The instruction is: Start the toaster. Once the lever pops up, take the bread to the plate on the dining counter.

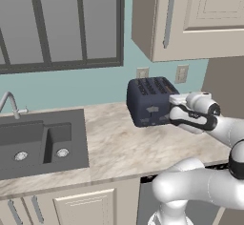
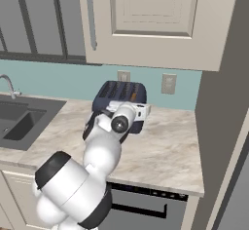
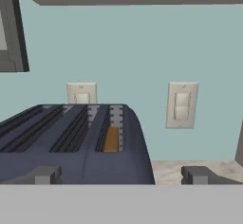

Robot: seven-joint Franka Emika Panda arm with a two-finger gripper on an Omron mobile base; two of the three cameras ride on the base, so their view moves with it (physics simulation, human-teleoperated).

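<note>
Arm reaching level at toaster [image 1: 147, 100] front | jaws wide, empty | bread [image 3: 111, 139] in slot

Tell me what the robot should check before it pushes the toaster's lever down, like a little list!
1. Toaster standing upright on the marble worktop: ok.
2. Bread sitting in a slot: ok, a tan slice shows in the rightmost slot in the hand view.
3. Gripper open and holding nothing: ok, its fingers stand wide apart.
4. Gripper close to the toaster: ok, it is right at the toaster's front.
5. Lever found and lined up with the fingers: cannot tell, the hand hides that part of the front.
6. Lever already down: cannot tell.
</note>
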